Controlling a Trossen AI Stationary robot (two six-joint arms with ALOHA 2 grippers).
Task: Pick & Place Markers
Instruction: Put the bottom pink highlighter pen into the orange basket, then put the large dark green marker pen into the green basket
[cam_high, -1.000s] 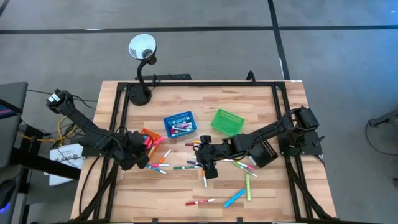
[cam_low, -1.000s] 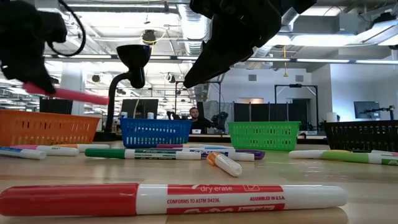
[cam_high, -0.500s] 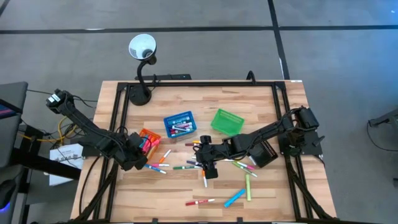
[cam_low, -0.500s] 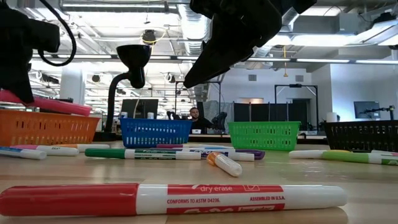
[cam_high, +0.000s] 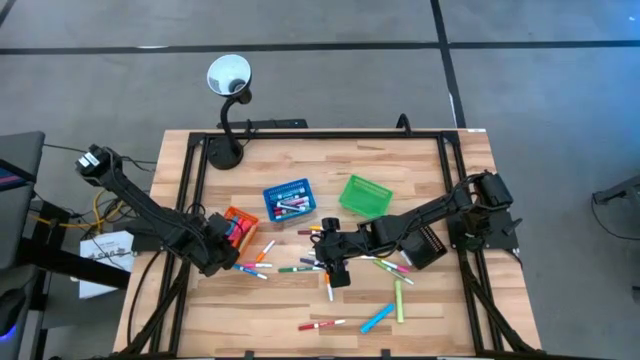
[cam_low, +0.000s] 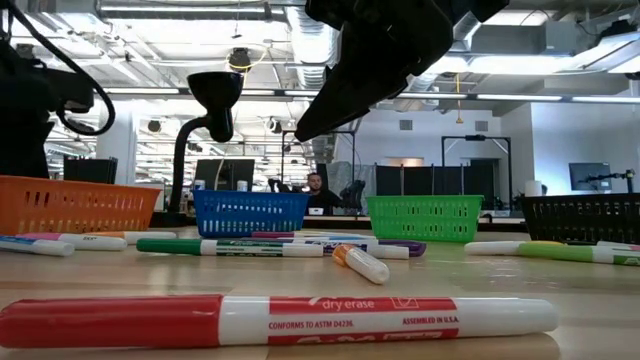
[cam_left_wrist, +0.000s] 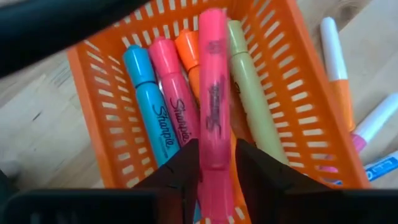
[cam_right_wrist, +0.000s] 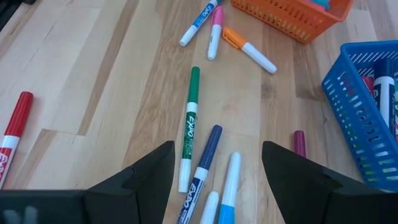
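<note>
The left end effector (cam_left_wrist: 216, 180) hangs over the orange basket (cam_left_wrist: 297, 93), fingers loosely flanking a pink marker (cam_left_wrist: 214, 106) lying on those inside: spread fully and lift straight up so nothing drags out, while the right end effector (cam_right_wrist: 216, 180) waits spread above desk markers.

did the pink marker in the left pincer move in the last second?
Yes. In the low view it has dropped from above the orange basket rim to below it, out of sight; the left wrist view shows the pink marker inside, between the left pincer fingers.
</note>
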